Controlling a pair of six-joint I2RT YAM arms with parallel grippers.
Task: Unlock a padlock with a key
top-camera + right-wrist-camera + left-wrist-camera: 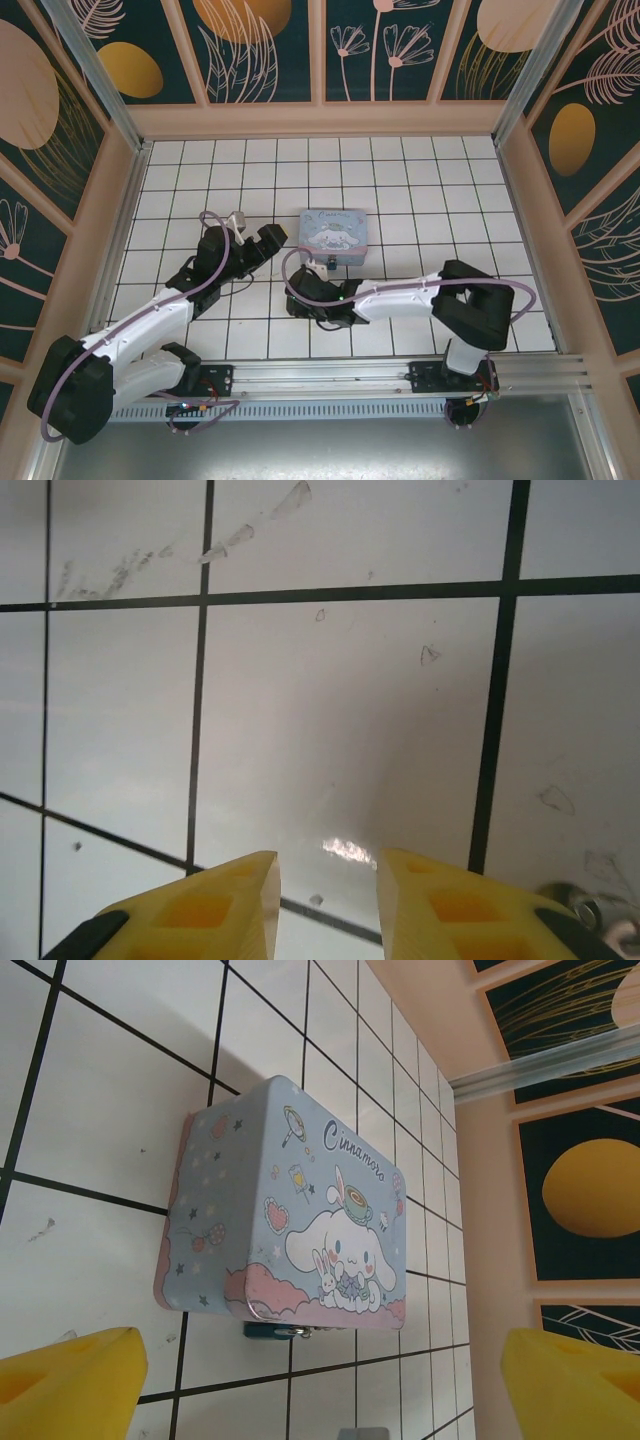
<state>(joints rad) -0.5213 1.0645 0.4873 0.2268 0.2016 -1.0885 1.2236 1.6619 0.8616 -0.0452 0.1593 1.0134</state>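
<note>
- Tin (300, 1210): pale blue rectangular box with rounded corners, a pink-edged lid and a printed cartoon rabbit. It has a smooth painted metal look and lies flat on the worktop (340, 710).
- Worktop: glossy white square tiles with dark grout lines. The right wrist view shows faint scuffs and smears on the glaze.
- Padlock (272, 1330): small dark blue-grey block with a glint of metal. It touches the tin's front wall at the pink-cloud edge of the lid, and the overhanging lid rim partly hides it.
- Left gripper (320, 1385): blocky yellow plastic fingers spread wide with nothing between them. It faces the tin's left side from just left of the tin and is not touching it.
- Right gripper (328, 885): yellow fingers with recessed pockets, parted by a narrow gap and holding nothing. It is low over bare tile, on the near side of the tin off its front-left corner.
- Metal piece (590, 915): small, shiny and rounded, on the tile just beside the right gripper's finger. It is cut off by the frame edge, so I cannot tell what it is.
</note>
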